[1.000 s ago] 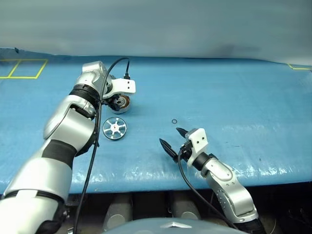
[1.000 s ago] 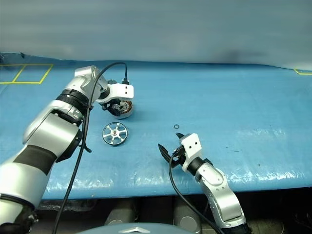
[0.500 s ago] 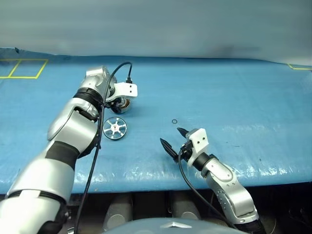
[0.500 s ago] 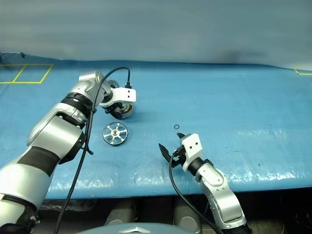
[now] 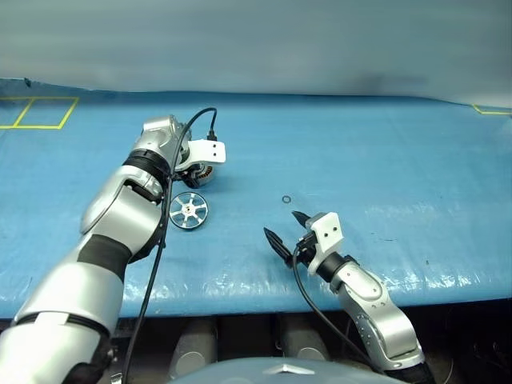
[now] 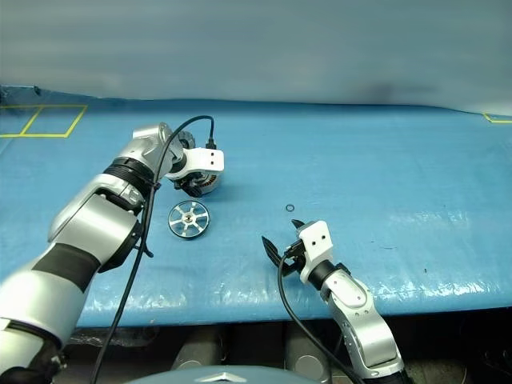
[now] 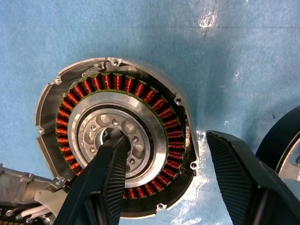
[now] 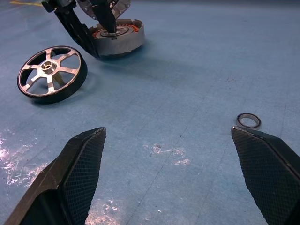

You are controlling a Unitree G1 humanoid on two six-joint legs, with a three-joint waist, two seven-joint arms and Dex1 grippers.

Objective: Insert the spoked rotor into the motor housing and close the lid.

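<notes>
The motor housing (image 7: 117,145) lies open on the blue table, its copper windings ringing a silver hub. My left gripper (image 7: 164,138) points down over it and is partly open. One finger (image 7: 110,173) reaches into the hub. The other finger (image 7: 239,173) stands just outside the rim, a little apart from it. The spoked rotor (image 5: 188,211) lies flat nearer the front, beside the housing. The lid is mostly hidden by my left hand; a grey piece (image 7: 18,185) shows at the housing's edge. My right gripper (image 5: 282,224) hovers open and empty near the table's front.
A small metal ring (image 5: 286,199) lies on the table just beyond my right gripper. Yellow tape squares (image 5: 40,112) mark the far left corner. The blue table's front edge (image 5: 240,296) runs close below my right arm.
My left hand has settled slightly lower over the housing and covers more of it. The rotor, the ring and my right arm have not moved.
</notes>
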